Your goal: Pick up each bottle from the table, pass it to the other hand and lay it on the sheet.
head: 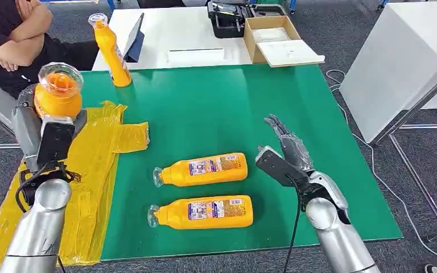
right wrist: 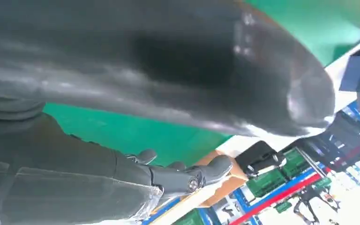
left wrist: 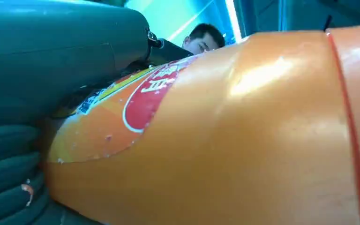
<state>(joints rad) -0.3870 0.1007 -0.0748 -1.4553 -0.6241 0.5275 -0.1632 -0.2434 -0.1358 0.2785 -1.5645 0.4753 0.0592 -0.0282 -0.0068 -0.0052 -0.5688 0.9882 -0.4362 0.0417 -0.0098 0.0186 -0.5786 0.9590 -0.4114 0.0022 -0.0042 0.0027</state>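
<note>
My left hand (head: pixel 44 129) grips an orange bottle (head: pixel 58 91) above the yellow sheet (head: pixel 94 165) at the table's left; its clear cap end faces the camera. Up close in the left wrist view, the bottle's orange body (left wrist: pixel 243 140) lies against my grey hand (left wrist: pixel 23 93). Two more orange bottles lie on their sides on the green mat (head: pixel 216 108): one (head: pixel 200 169) at the centre, another (head: pixel 202 212) nearer the front edge. A further bottle (head: pixel 111 51) stands upright at the mat's far left. My right hand (head: pixel 284 152) hovers with spread fingers (right wrist: pixel 187 176) just right of the lying bottles, holding nothing.
A person sits with folded arms (head: pixel 17 34) at the far left. Behind the mat a white table (head: pixel 196 40) carries a tablet (head: pixel 135 38), a black case (head: pixel 227 20) and an open cardboard box (head: pixel 276 38). Another white table (head: pixel 398 62) stands to the right.
</note>
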